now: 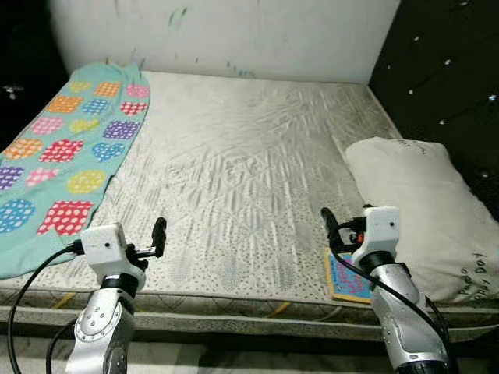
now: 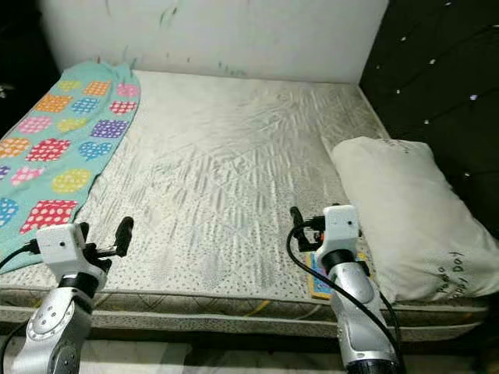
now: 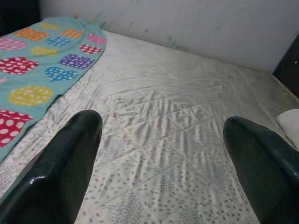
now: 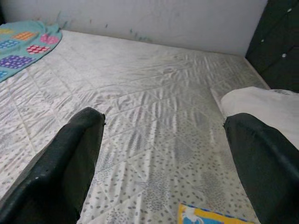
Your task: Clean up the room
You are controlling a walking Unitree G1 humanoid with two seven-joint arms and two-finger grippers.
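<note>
While both arms reach fwd over mattress (image 1: 234, 179), my left gripper (image 3: 163, 163) & right gripper (image 4: 163, 163) gape wide, holding nothing; right wrist cam shows book (image 4: 212, 217) corner, pillow (image 4: 261, 105).

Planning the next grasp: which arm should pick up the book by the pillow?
Right, probably. The right gripper hangs open well above the book, which lies beside the pillow. The left gripper, also open, is across the mattress, nearer the blanket.

Dim, uneven light; dark, murky edges.
</note>
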